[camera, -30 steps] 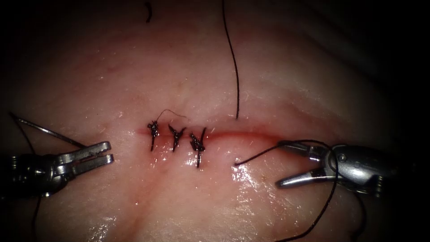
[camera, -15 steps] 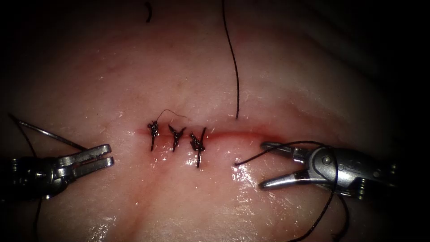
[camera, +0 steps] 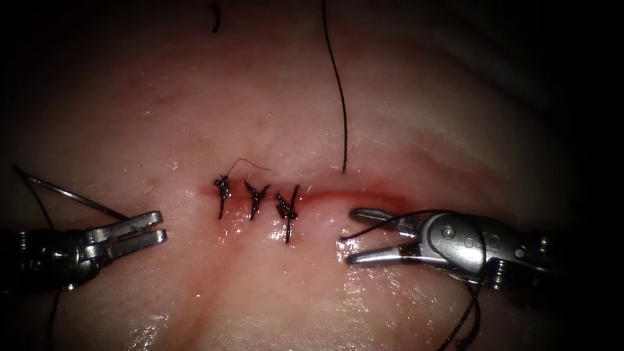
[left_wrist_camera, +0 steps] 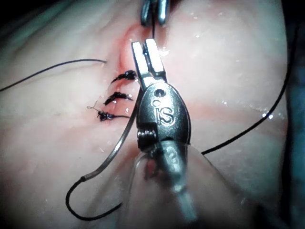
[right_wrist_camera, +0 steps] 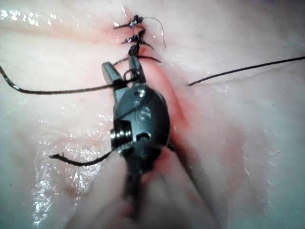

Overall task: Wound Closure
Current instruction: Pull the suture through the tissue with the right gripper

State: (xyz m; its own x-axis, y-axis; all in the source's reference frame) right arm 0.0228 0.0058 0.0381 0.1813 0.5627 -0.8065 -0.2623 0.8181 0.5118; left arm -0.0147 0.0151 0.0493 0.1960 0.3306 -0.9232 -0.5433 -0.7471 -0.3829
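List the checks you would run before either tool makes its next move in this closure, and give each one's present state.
1. Needle out of the tissue, held in the left tool away from its thread end: ok.
2. Right tool open, holding nothing: ok.
3. Thread free of the right tool: not ok, it drapes over the wrist.
4. Short thread end between the right tool's jaws: cannot tell.
5. Three stitches on the cut tied: ok.

Dim at the edges, lit centrally, with wet glare on the tissue [camera: 364,260].
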